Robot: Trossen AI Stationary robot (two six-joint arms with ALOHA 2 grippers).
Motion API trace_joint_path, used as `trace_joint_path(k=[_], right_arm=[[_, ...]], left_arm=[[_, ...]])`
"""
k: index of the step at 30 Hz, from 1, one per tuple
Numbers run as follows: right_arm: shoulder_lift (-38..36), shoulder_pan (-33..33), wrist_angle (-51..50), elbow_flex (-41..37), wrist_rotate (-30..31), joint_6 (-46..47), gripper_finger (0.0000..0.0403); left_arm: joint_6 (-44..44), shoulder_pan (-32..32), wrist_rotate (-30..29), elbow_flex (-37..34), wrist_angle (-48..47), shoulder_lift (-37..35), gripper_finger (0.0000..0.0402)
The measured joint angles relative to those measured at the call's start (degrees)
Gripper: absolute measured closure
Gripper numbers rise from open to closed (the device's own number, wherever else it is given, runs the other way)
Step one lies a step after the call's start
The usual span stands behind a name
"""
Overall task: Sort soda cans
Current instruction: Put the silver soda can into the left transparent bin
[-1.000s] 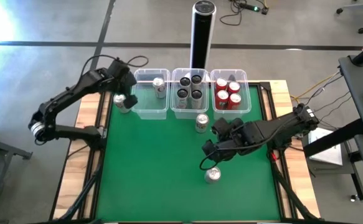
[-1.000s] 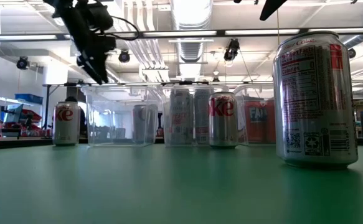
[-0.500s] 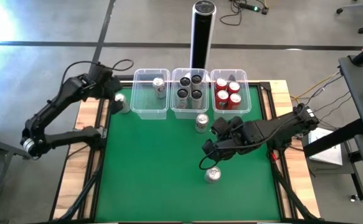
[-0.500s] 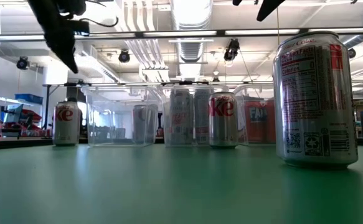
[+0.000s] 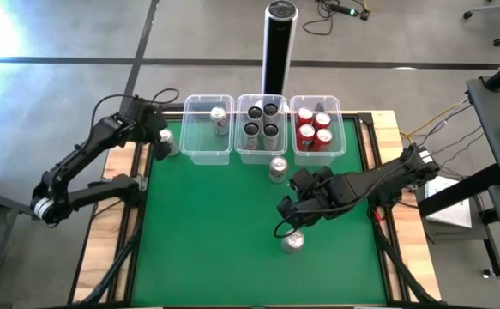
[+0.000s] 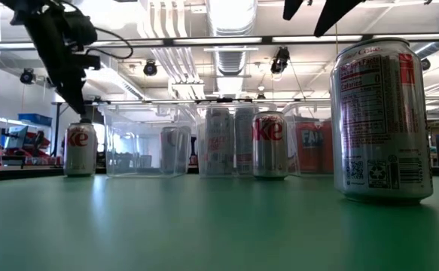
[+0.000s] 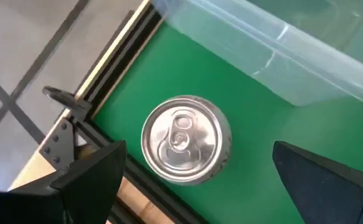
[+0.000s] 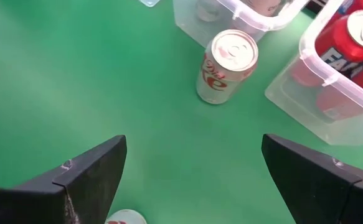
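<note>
Grey concrete floor (image 5: 61,34) marked with dark seams. Ceiling strip lights (image 6: 230,15), exposed ducting. Cables (image 5: 340,10) lie on floor. Desk (image 5: 498,112) at right.

Materials and finishes. Silver-white can (image 7: 186,139) between the left gripper's (image 7: 197,180) spread matt dark fingers (image 7: 91,177): brushed metal lid, satin sheen, standing on smooth matt green mat (image 7: 231,106). Beside that can, a black metal frame rail (image 7: 116,59) edged with pale wood (image 7: 100,62). Ahead of the gripper, a clear glossy plastic bin (image 7: 281,56) with a rounded rim. Ahead of the right gripper's (image 8: 193,180) open matt black fingers (image 8: 88,177): a printed glossy aluminium can (image 8: 226,67) and a translucent plastic bin (image 8: 318,93) holding glossy red cans (image 8: 355,34). Nearest can (image 6: 381,120) in the low view: polished, reflective printed metal.
</note>
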Motion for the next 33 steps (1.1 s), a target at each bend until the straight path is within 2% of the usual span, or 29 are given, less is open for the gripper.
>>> trace_joint_path(k=[5, 11, 25, 33], right_arm=[[0.0, 0.0, 0.2, -0.6, -0.1, 1.0, 0.0035], [0.0, -0.1, 1.6, -0.6, -0.1, 1.3, 0.0035], [0.0, -0.1, 2.7, -0.6, -0.1, 1.5, 0.0035], [0.0, 0.2, 4.0, -0.6, -0.1, 1.5, 0.0035]], left_arm=[[-4.1, 0.3, 0.0, -1.4, 4.7, -1.3, 0.0015], [-12.6, 0.1, -0.9, -0.6, 7.0, 0.5, 0.0015], [-13.8, 0.0, -0.3, 10.1, -7.6, 10.9, 0.0015], [-23.6, -0.1, -1.3, 14.7, -10.1, 16.8, 0.0015]])
